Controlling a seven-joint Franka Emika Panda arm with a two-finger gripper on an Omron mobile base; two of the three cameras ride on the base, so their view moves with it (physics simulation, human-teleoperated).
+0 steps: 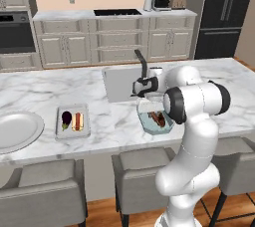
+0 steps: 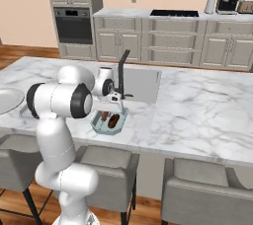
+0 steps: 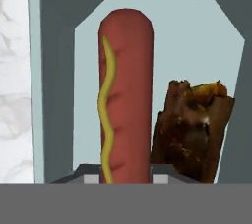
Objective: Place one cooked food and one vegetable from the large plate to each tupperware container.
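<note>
My gripper [image 1: 148,105] hangs just over the teal tupperware container [image 1: 149,126], shut on a red hot dog with a mustard line [image 3: 125,95]. The hot dog runs above the container's floor, its near end between my fingertips [image 3: 91,179]. Beside it in the same container [image 3: 59,70] lies a dark brown charred piece of food [image 3: 192,129]. From the right base, the gripper [image 2: 117,106] stands over the teal container [image 2: 121,120]. The pale rectangular tupperware container [image 1: 85,131] holds a purple eggplant [image 1: 66,118] and another hot dog [image 1: 78,120]. The large plate [image 1: 15,130] lies at the counter's left end.
A sink basin [image 1: 122,82] with a dark faucet [image 1: 143,64] is sunk into the island behind the teal container. Grey stools [image 1: 42,191] stand along the near edge of the counter. Cabinets, an oven and a cooktop line the far wall.
</note>
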